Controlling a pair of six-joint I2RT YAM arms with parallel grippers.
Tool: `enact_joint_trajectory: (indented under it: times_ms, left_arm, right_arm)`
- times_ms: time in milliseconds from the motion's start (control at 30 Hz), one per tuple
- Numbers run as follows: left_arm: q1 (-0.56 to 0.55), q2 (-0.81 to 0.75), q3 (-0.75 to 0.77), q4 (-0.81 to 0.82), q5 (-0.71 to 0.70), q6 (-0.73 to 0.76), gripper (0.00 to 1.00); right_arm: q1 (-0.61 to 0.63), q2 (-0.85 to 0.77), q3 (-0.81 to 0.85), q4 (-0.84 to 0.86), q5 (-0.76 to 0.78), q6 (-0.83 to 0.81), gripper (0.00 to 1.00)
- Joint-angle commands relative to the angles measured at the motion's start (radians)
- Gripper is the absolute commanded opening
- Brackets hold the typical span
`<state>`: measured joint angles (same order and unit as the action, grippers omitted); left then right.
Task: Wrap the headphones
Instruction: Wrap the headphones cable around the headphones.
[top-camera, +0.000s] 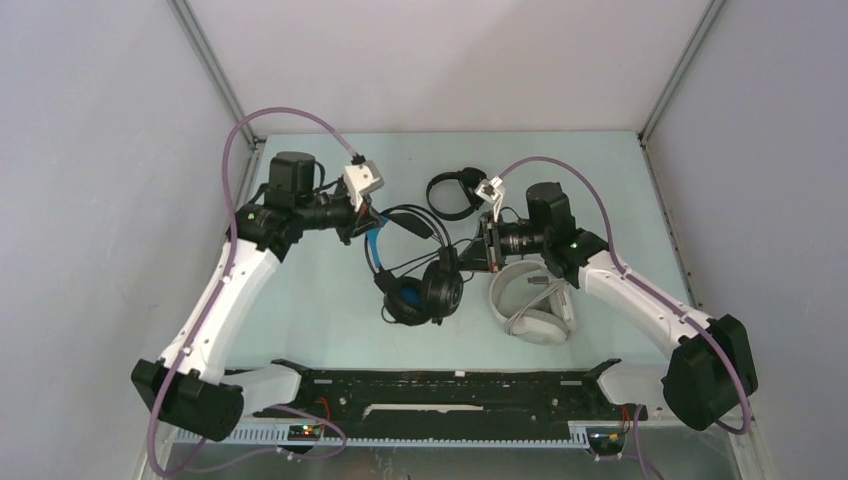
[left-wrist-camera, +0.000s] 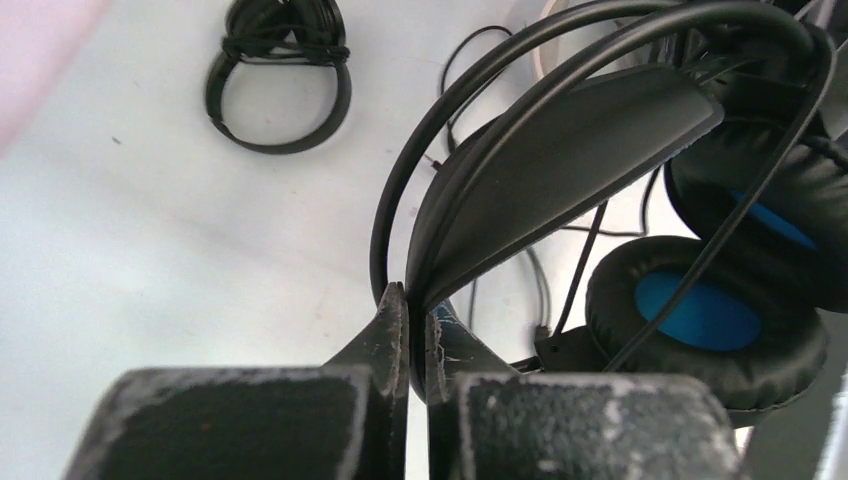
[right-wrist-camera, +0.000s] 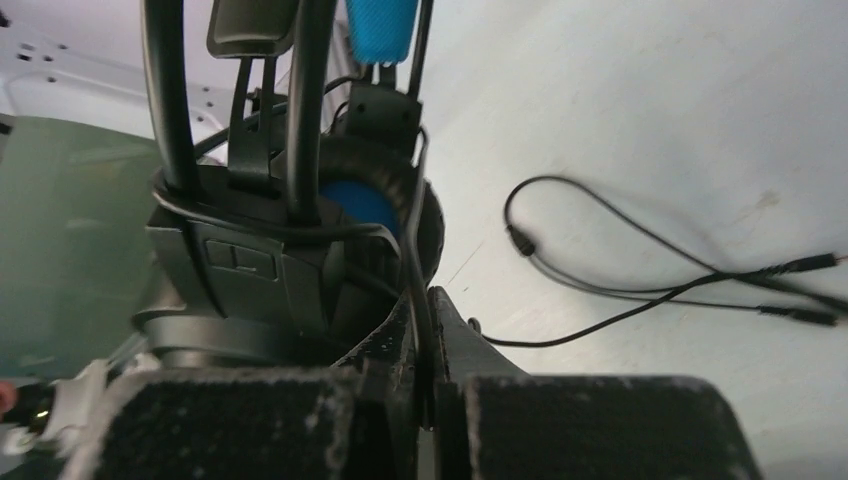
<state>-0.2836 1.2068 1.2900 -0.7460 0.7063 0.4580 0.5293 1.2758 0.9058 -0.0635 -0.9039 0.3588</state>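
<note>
The pale green counter (top-camera: 300, 300) is enclosed by white walls. The left arm (top-camera: 225, 290) and the right arm (top-camera: 640, 295) are both bent inward over its middle.

The bulky black headphones (top-camera: 425, 290) are found between the two arms, near the centre of the counter. Their earcups are set low, and their blue-lined headband is raised toward the left arm. In the left wrist view the blue lining of the earcups (left-wrist-camera: 700, 310) is seen just beyond the fingers.

The white headphones (top-camera: 535, 310) are laid on the counter just right of the black pair, and are partly covered by the right arm's wrist.

The small black headphones (top-camera: 452, 192) are placed farther back, apart from the others. Their cord is seen bundled around the folded cups (left-wrist-camera: 280, 90).

A thin black cable (right-wrist-camera: 620, 240) is trailed in loose loops over the bare counter to the right of the bulky pair.

The left pincer (left-wrist-camera: 410, 300) is pressed together on the edge of the bulky pair's headband. The right pincer (right-wrist-camera: 425, 300) is pressed together on the thin cable, which is led down between its fingers just beside the earcup (right-wrist-camera: 360, 200).
</note>
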Motion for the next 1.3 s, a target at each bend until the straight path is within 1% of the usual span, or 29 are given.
enact_joint_trajectory:
  times_ms: [0, 67, 167, 233, 333, 467, 500, 567, 700, 767, 833, 900, 1000, 1100, 1167, 1200, 1267]
  left_arm:
    - [-0.052, -0.097, -0.048, 0.064, -0.123, 0.230, 0.00]
    - [-0.070, -0.104, -0.040, 0.040, -0.170, 0.287, 0.00]
    - [-0.103, -0.108, -0.033, 0.019, -0.261, 0.377, 0.00]
    - [-0.124, -0.106, -0.035, 0.016, -0.310, 0.435, 0.00]
    - [-0.135, -0.108, -0.042, 0.050, -0.340, 0.447, 0.00]
    - [-0.161, -0.122, -0.073, 0.116, -0.446, 0.454, 0.00]
    - [-0.162, -0.125, -0.079, 0.132, -0.466, 0.449, 0.00]
    - [-0.163, -0.136, -0.090, 0.167, -0.493, 0.440, 0.00]
    - [-0.163, -0.172, -0.128, 0.240, -0.511, 0.423, 0.00]
    - [-0.163, -0.182, -0.132, 0.241, -0.508, 0.421, 0.00]
    - [-0.163, -0.185, -0.132, 0.232, -0.519, 0.417, 0.00]
    - [-0.163, -0.197, -0.142, 0.236, -0.535, 0.403, 0.00]
    - [-0.163, -0.218, -0.146, 0.234, -0.550, 0.356, 0.00]
    - [-0.163, -0.237, -0.143, 0.234, -0.567, 0.294, 0.00]
    - [-0.163, -0.243, -0.134, 0.247, -0.592, 0.217, 0.00]
    - [-0.163, -0.247, -0.128, 0.252, -0.600, 0.168, 0.00]
    - [-0.163, -0.254, -0.123, 0.267, -0.604, 0.075, 0.00]
  right_arm:
    - [-0.021, -0.049, 0.069, -0.050, -0.112, 0.096, 0.00]
    - [-0.016, -0.042, 0.079, -0.038, -0.122, 0.146, 0.00]
    - [-0.010, -0.023, 0.091, -0.004, -0.205, 0.207, 0.00]
    - [-0.010, -0.027, 0.094, 0.001, -0.222, 0.227, 0.00]
    - [-0.013, -0.035, 0.094, 0.016, -0.237, 0.249, 0.00]
    - [-0.016, -0.032, 0.094, 0.054, -0.281, 0.312, 0.00]
    - [-0.015, -0.030, 0.094, 0.086, -0.291, 0.322, 0.00]
    - [-0.016, -0.034, 0.094, 0.112, -0.304, 0.337, 0.03]
    - [-0.012, -0.033, 0.094, 0.163, -0.317, 0.378, 0.04]
    - [-0.009, -0.030, 0.094, 0.197, -0.313, 0.412, 0.02]
    - [-0.004, -0.027, 0.093, 0.251, -0.313, 0.460, 0.03]
    - [0.002, -0.022, 0.092, 0.325, -0.308, 0.533, 0.06]
    - [0.012, -0.005, 0.093, 0.466, -0.300, 0.656, 0.09]
    - [0.022, 0.023, 0.094, 0.645, -0.301, 0.793, 0.11]
    - [0.027, 0.045, 0.094, 0.734, -0.287, 0.851, 0.11]
    - [0.030, 0.054, 0.094, 0.754, -0.277, 0.866, 0.11]
    - [0.038, 0.071, 0.101, 0.740, -0.257, 0.865, 0.11]
